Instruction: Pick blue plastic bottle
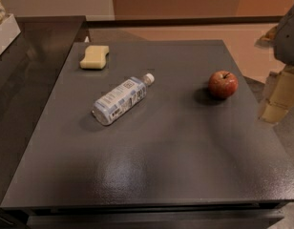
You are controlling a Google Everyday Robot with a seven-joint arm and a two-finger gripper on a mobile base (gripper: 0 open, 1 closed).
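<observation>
Dark grey table [152,175], tan wall behind. Bottle [120,100] lies on its side left of centre, near the sponge [94,57] and well apart from the apple [223,84]. Long axis runs diagonally: white cap toward far right, base toward near left. Gripper [279,98] hangs off the table's right edge, beyond the apple; open or closed cannot be told. Judgement: pass over the apple, descend from above, and grip the label mid-body, square to that diagonal.

Dim light, end effector [278,99] at right
</observation>
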